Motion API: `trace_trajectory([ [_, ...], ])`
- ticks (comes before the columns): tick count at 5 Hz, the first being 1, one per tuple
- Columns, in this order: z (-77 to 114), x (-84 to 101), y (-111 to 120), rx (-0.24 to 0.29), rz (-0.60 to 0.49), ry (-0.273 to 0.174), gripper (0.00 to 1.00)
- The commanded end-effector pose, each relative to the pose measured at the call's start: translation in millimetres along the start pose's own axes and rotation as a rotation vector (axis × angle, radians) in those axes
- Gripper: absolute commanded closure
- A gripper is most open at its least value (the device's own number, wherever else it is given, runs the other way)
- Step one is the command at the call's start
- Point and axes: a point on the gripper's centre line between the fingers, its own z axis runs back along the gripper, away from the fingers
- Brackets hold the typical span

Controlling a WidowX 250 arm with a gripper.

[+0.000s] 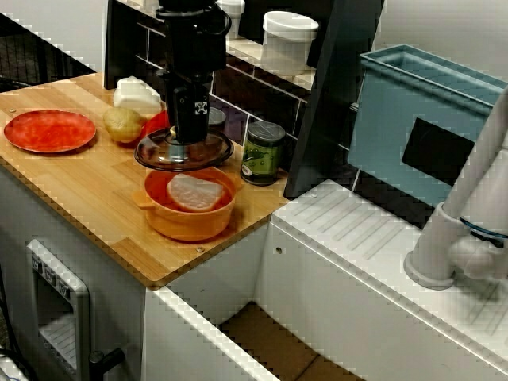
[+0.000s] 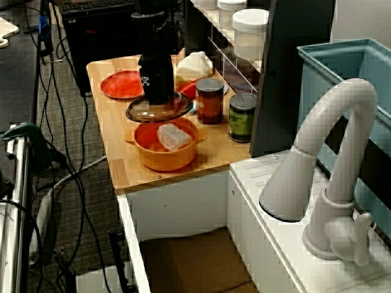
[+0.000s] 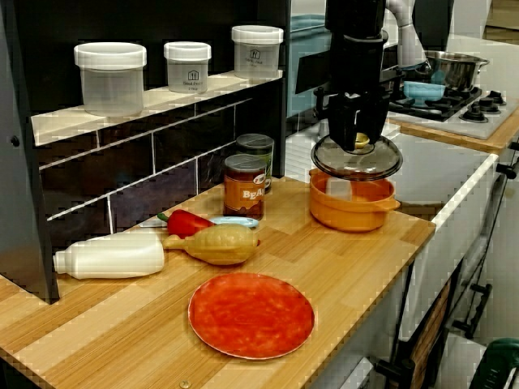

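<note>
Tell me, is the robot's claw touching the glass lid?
Touching. In the view facing the jar shelf, the gripper is clamped on the top middle of the glass lid, which hangs from it over the orange pot.

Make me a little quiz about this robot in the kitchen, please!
1. What is the end effector holding?
2. What colour is the pot right below it? A blue, B orange, C green.
3. True or false: the red plate lies on the wooden counter.

Key: 1 the glass lid; 2 B; 3 true.
</note>
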Motion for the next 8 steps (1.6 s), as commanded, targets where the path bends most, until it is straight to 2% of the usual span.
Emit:
trace_trajectory([
  [1, 0.9, -1.2, 0, 0.074, -0.028, -0.033, 1.00],
  [2, -2.8, -1.8, 1, 0.083, -0.030, -0.030, 1.00],
  [4, -4.6, 4.7, 2, 0.057, -0.002, -0.018, 1.00],
  [8, -17.6, 7.3, 4, 0.085, 0.003, -0.004, 1.00],
])
